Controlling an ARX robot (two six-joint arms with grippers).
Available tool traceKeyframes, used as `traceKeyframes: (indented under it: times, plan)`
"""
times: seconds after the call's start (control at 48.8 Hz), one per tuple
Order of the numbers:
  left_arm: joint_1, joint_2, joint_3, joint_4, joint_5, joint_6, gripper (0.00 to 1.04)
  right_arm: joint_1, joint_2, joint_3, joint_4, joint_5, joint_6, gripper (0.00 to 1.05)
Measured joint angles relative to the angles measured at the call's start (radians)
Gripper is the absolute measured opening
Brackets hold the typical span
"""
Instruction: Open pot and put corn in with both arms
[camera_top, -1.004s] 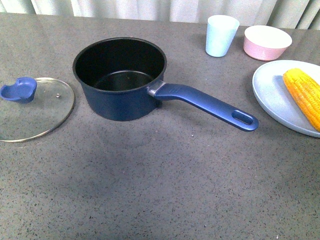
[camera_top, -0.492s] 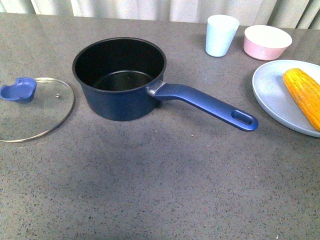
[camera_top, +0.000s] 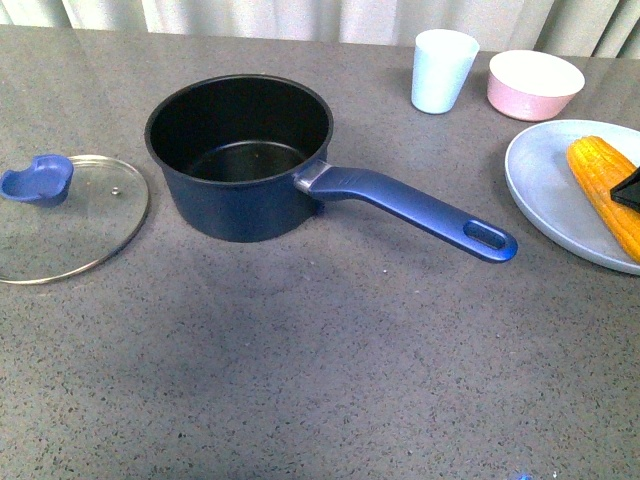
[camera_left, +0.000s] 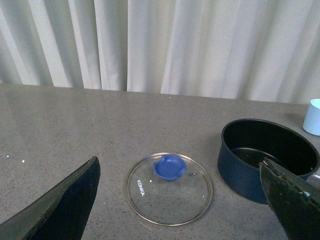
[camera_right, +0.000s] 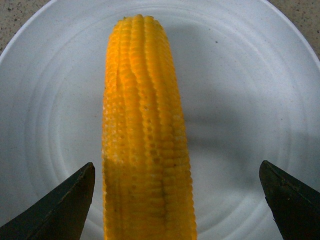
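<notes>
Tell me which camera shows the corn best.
Right wrist view: the corn shows close up, kernels sharp, lying on the plate. Front view catches it only at the edge, partly hidden. Left wrist view misses it.

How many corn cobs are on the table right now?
1. The corn lies on the pale plate, right of the pot. The front view crops the plate, so another might hide.

Glass lid (camera_top: 70, 220), speckled matt tabletop (camera_top: 320, 380)
</notes>
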Motion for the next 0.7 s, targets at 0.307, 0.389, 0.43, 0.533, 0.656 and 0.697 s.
traceKeyframes:
  times: [0.307,0.389,0.43,0.533,0.656,0.697]
  plan:
    - [0.000,0.000,0.000,0.000,0.000,0.000,0.96,0.041,0.063,0.036,-0.003,0.026,0.004,0.76]
    - [0.000,0.000,0.000,0.000,0.000,0.000,0.96,0.047,0.066,0.038,-0.004,0.030,0.004,0.65]
    - [0.000,0.000,0.000,0.000,0.000,0.000,0.96,0.050,0.066,0.038,-0.004,0.031,0.004,0.60]
    - [0.000,0.000,0.000,0.000,0.000,0.000,0.96,0.054,0.065,0.038,-0.008,0.034,0.005,0.46]
    - [0.000,0.000,0.000,0.000,0.000,0.000,0.96,0.053,0.036,0.032,-0.016,0.027,0.013,0.33]
    - [0.000,0.000,0.000,0.000,0.000,0.000,0.96,0.053,0.018,0.029,-0.019,0.018,0.018,0.30]
